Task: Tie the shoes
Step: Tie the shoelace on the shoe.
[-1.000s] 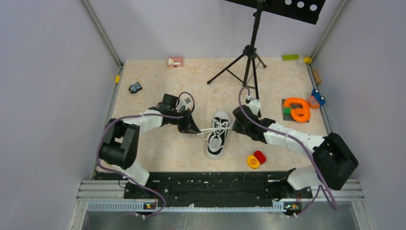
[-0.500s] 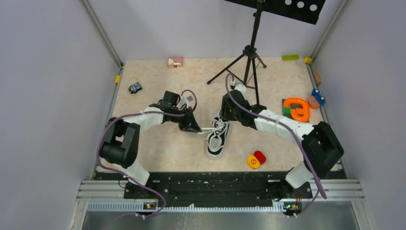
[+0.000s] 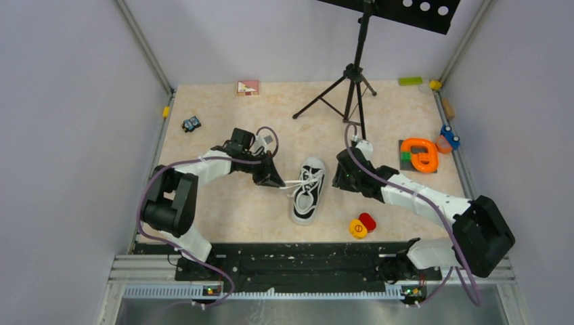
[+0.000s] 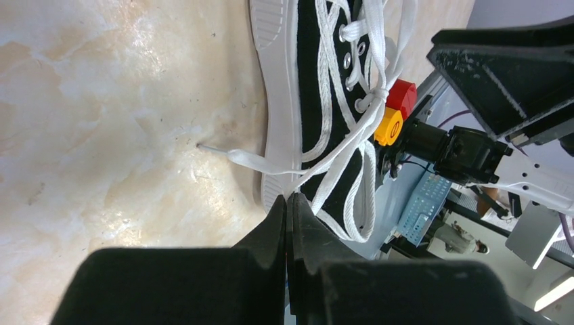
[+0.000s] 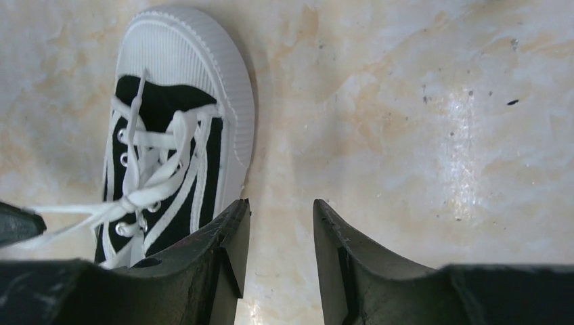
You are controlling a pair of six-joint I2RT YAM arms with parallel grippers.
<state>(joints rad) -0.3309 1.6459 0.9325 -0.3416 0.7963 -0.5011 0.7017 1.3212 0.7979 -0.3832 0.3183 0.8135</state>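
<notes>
The black shoe (image 3: 308, 193) with white toe cap lies mid-table, toe pointing away from the arm bases. Its white laces (image 3: 292, 183) are loosely knotted, and one strand runs taut to the left. My left gripper (image 3: 276, 181) sits just left of the shoe, shut on that strand. In the left wrist view the lace (image 4: 338, 145) enters the closed tips of my left gripper (image 4: 290, 198). My right gripper (image 3: 337, 181) stands open close to the shoe's right side. Between its tips there is only bare table in the right wrist view (image 5: 281, 206), with the shoe (image 5: 179, 128) to the left.
A black tripod (image 3: 352, 81) stands behind the shoe. An orange ring toy (image 3: 420, 154) and a blue toy (image 3: 449, 137) lie at the right. Red and yellow discs (image 3: 362, 225) sit near the front. A small toy car (image 3: 191, 124) and a pink card (image 3: 248, 87) lie at the back left.
My right gripper left the laces, swung toward the shoe's toe, then came back beside the shoe's right side, now open. The left gripper has kept its hold and place.
</notes>
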